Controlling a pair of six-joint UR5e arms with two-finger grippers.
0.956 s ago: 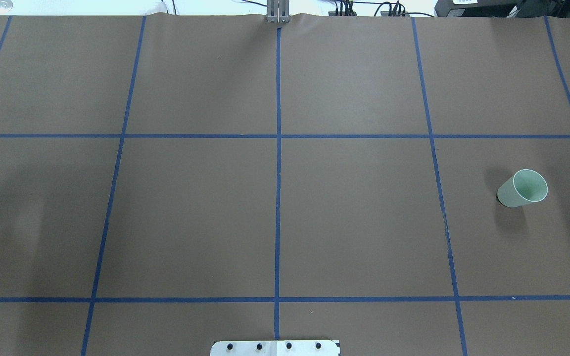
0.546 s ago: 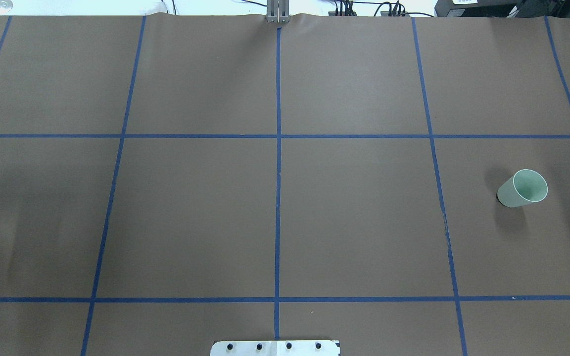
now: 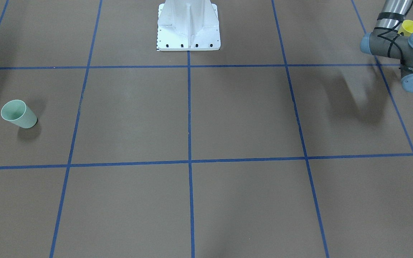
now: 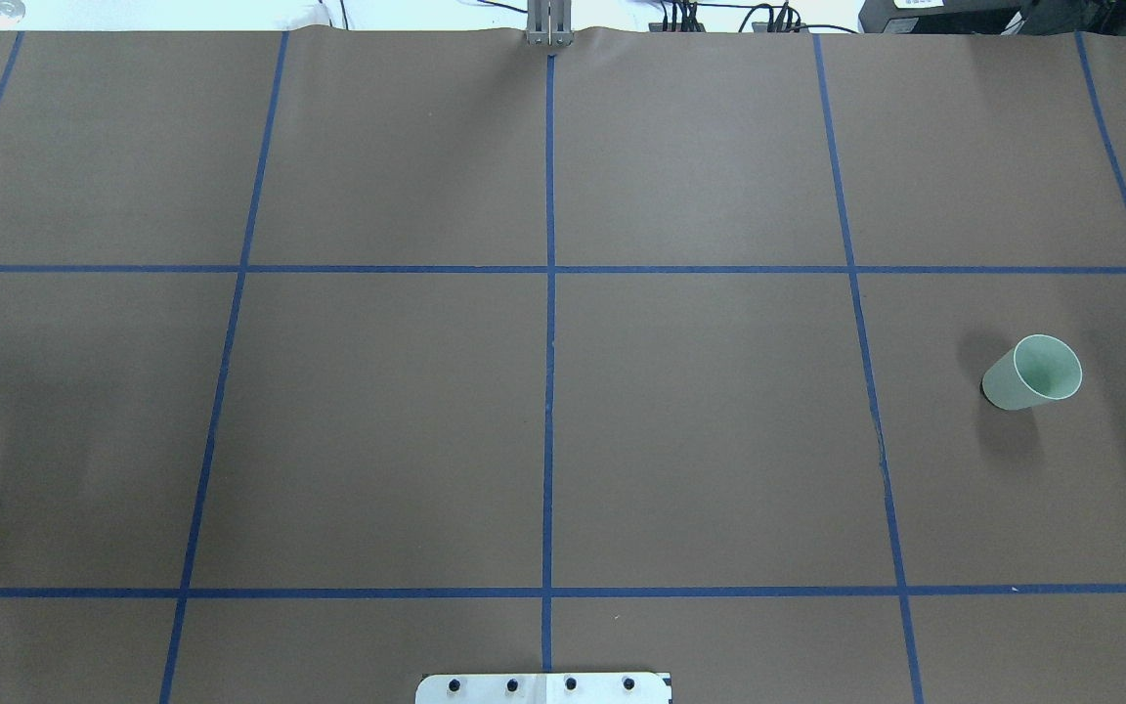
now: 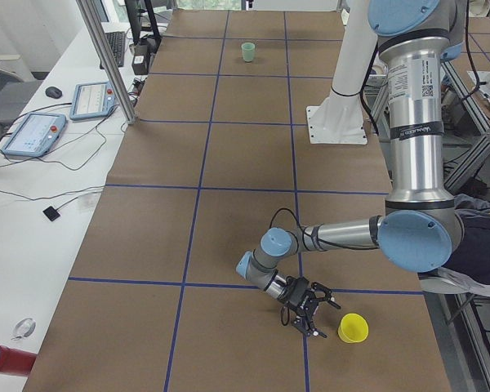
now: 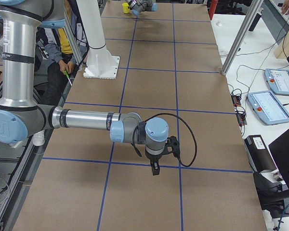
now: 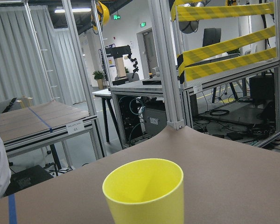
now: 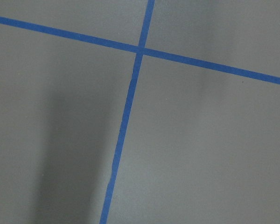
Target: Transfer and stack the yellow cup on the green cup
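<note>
Just beside my left end effector [image 5: 310, 313] sits yellow cup [image 5: 353, 328], upright, untouched; green cup [image 4: 1032, 373] well apart; the end effector is wide open.

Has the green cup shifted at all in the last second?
No. In the overhead view the green cup stands the same gap right of the blue tape line as in both earlier pictures.

Yellow cup [image 7: 144, 200] base cut off below; left arm [image 3: 389, 46] partly hides it.
</note>
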